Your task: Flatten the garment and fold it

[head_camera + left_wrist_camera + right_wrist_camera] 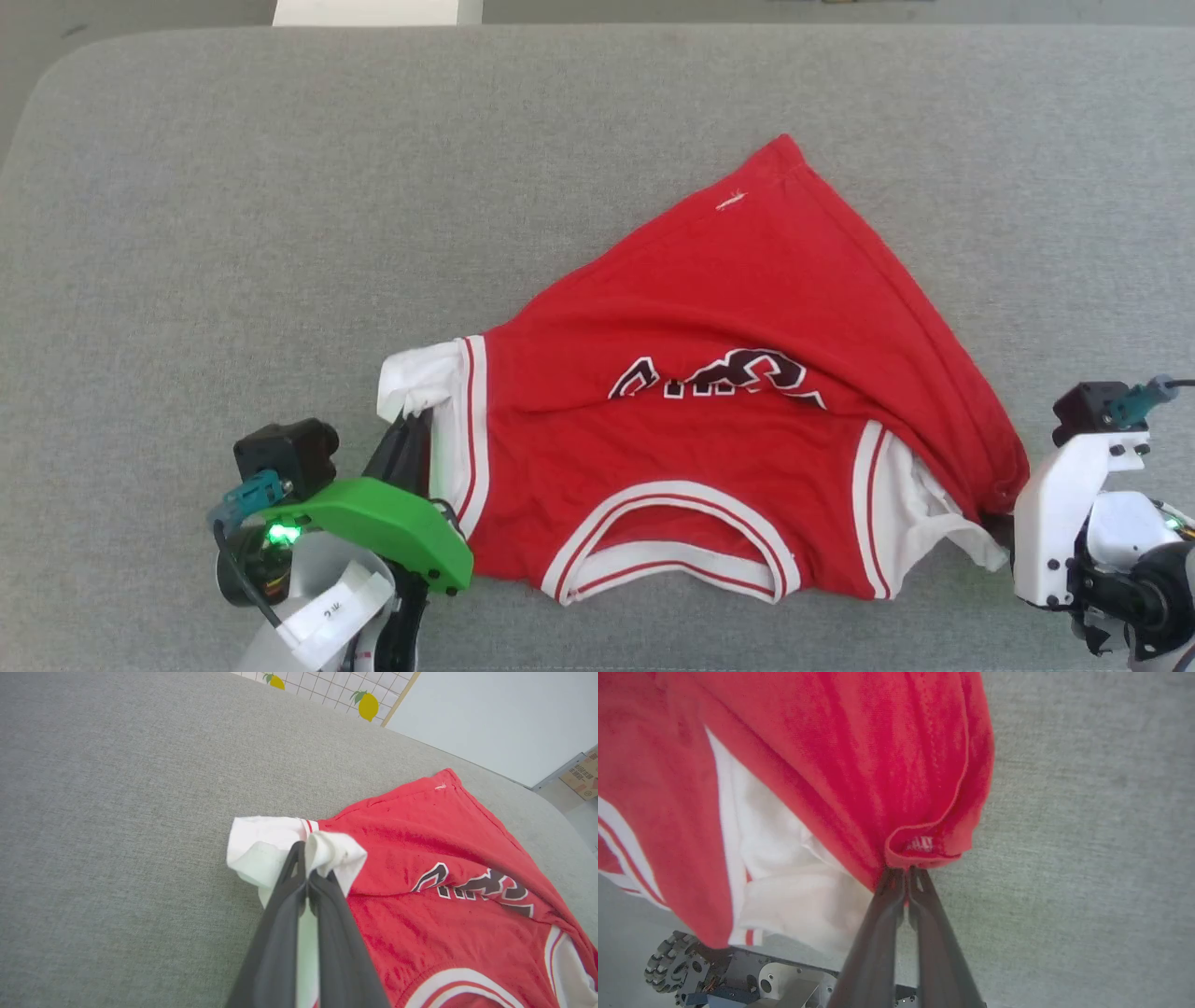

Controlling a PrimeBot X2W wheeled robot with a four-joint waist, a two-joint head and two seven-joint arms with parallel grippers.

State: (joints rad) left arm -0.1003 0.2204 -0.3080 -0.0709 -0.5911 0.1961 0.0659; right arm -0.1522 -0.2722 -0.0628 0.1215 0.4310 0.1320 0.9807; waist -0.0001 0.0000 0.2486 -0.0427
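Note:
The garment (719, 411), a red T-shirt with white sleeves and dark lettering, lies rumpled on the grey table, its collar toward the near edge and one hem corner pointing far. My left gripper (415, 425) is shut on the white left sleeve (280, 844), its fingers pinching the cloth (306, 872). My right gripper (999, 518) is shut on a red hem corner (924, 847) beside the white right sleeve (784, 891), with the fabric bunched at its fingertips (906, 872).
The grey fabric-covered table (280, 233) stretches wide to the left and far side. A white object (373, 11) stands beyond the far edge. The robot's wheeled base (691, 970) shows under the table edge. A cardboard box (584, 772) sits on the floor.

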